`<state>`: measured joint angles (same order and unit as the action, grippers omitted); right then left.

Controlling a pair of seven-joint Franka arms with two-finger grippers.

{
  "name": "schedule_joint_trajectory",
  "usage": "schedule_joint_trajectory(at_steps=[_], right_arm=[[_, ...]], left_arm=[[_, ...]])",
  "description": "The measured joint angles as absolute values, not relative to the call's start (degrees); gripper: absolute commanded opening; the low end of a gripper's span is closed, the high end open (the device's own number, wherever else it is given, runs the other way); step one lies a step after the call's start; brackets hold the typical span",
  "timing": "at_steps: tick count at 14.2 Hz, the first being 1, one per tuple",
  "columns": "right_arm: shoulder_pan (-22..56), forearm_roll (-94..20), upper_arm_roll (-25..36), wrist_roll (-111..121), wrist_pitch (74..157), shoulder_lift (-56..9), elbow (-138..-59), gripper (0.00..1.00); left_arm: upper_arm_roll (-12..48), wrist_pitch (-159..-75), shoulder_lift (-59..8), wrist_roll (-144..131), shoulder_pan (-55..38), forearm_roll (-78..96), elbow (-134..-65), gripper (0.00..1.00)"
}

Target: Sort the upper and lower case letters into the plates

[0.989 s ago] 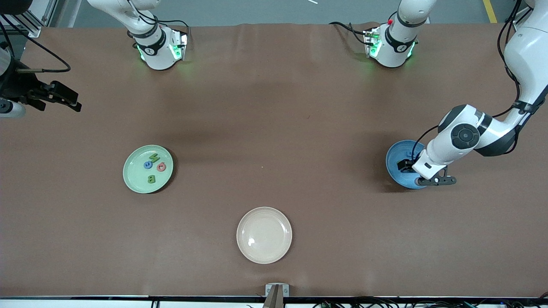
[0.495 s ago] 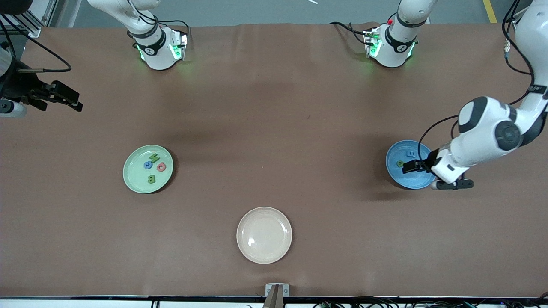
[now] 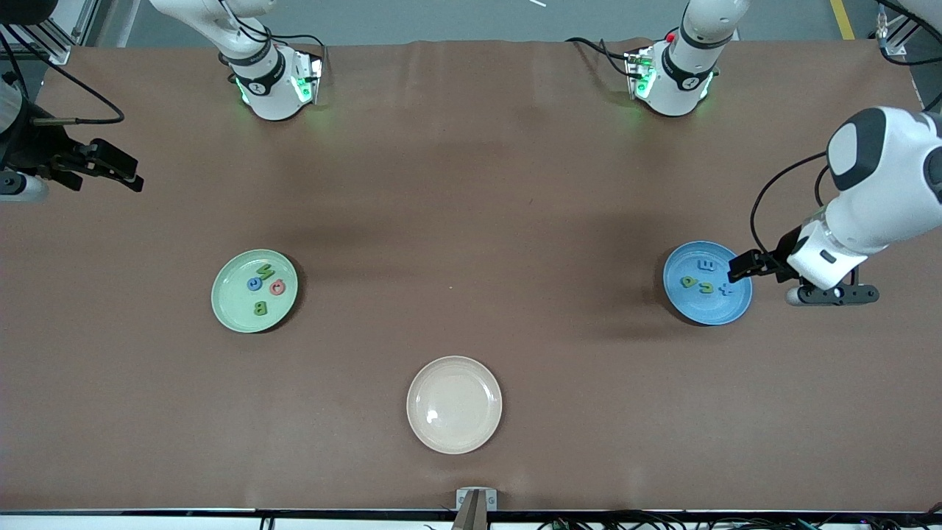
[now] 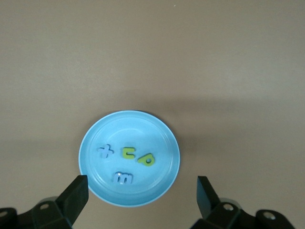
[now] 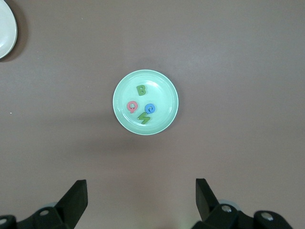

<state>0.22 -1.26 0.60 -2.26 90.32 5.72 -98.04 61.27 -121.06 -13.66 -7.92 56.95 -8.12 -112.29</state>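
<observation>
The blue plate [image 3: 699, 305] holds a blue cross [image 3: 725, 289], two green letters [image 3: 698, 283] and a blue letter [image 3: 706, 265]. The left wrist view shows this plate [image 4: 147, 133] with the cross [image 4: 106, 152] and the blue letter [image 4: 122, 178]. My left gripper [image 3: 743, 266] is open and empty, over the plate's edge toward the left arm's end [image 4: 140, 198]. The mint green plate [image 3: 232, 294] holds a green letter B [image 3: 260, 308], another green letter [image 3: 265, 271], a blue one [image 3: 255, 283] and a pink one [image 3: 277, 288]; it also shows in the right wrist view [image 5: 162, 90]. My right gripper [image 3: 126, 173] is open and empty at the right arm's end [image 5: 140, 198].
A cream-beige plate [image 3: 454, 405] stands empty near the front camera's edge of the table, midway between the two plates; its rim shows in the right wrist view [image 5: 5, 28]. The arm bases [image 3: 276, 81] stand along the table's back edge.
My left gripper has drawn back from over the blue plate toward the left arm's end and risen, uncovering the letters in it. The right arm has not moved.
</observation>
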Motion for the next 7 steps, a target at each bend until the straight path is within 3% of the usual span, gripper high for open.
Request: schedule_joint_trajectory(at_steps=[4,7], right_arm=[[0.3,-1.0,0.6,-2.2,90.4,5.7,-98.0,1.0],[0.3,-1.0,0.6,-2.1,90.4,5.8,-98.1,1.0]], left_arm=[[58.3,-115.1,-6.0,-3.1,56.9,0.4,-111.5,1.0],[57.8,-105.4,-2.5,-2.9,56.9,2.2,-105.5,1.0]])
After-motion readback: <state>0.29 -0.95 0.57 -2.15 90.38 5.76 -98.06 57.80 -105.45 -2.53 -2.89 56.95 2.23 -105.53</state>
